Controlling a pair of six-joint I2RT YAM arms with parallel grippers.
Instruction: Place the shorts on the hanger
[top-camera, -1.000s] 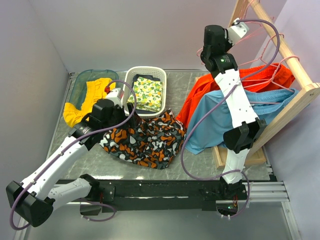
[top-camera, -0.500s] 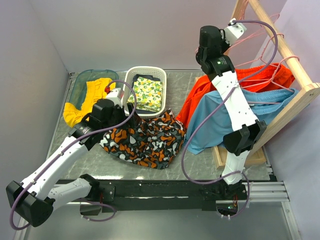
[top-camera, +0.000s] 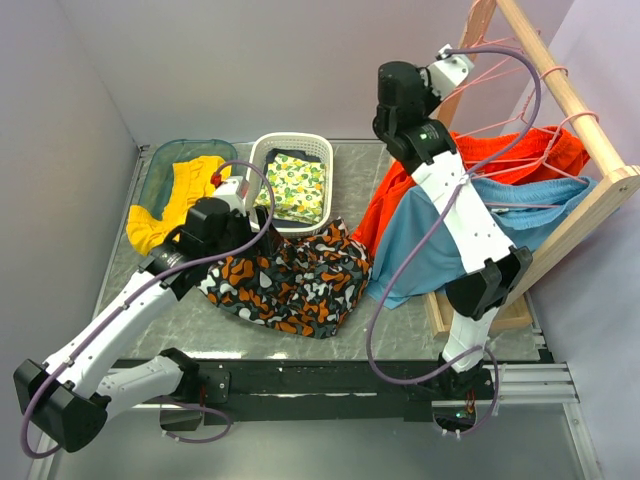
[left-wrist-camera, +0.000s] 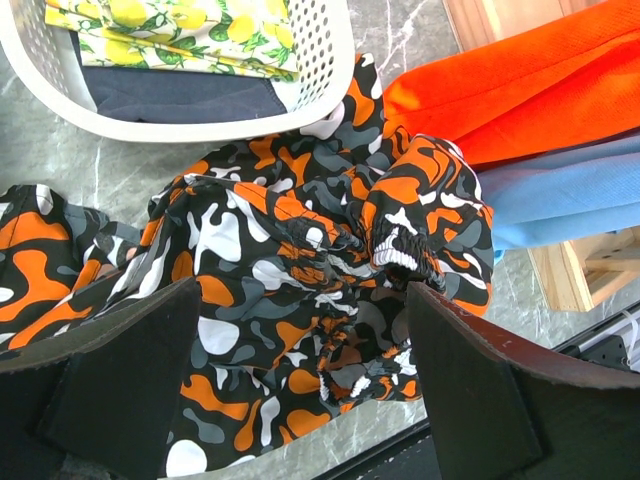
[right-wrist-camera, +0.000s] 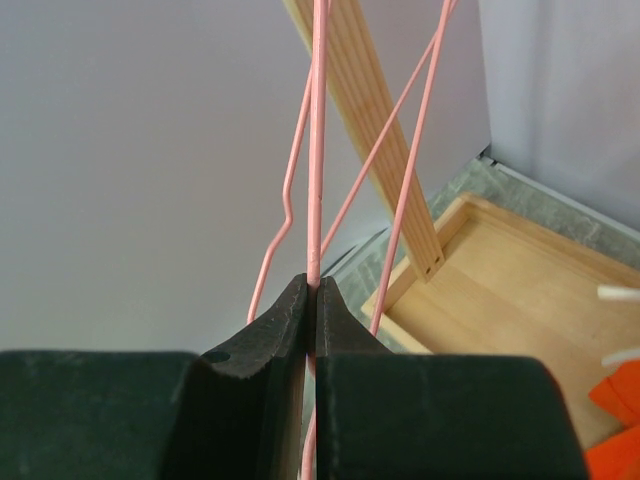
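The camouflage shorts (top-camera: 290, 280) lie crumpled on the table, in front of the white basket. In the left wrist view the shorts (left-wrist-camera: 290, 240) fill the space below my left gripper (left-wrist-camera: 300, 300), which is open and hovers well above them, jaws wide apart. My left gripper (top-camera: 258, 235) is at the shorts' upper left edge. My right gripper (right-wrist-camera: 313, 285) is raised high by the wooden rack and shut on the wire of a pink hanger (right-wrist-camera: 317, 150). The hanger (top-camera: 497, 66) still hangs near the rack's top rail.
A wooden rack (top-camera: 575, 105) stands at the right, carrying plain orange shorts (top-camera: 520, 150), light-blue shorts (top-camera: 430, 245) and more pink hangers. A white basket (top-camera: 258, 160) with lemon-print cloth and a blue tub (top-camera: 165, 155) with a yellow garment stand at the back.
My right arm has swung left, away from the rack's rail, with the pink wire pinched in its jaws. The left arm and the shorts have not moved.
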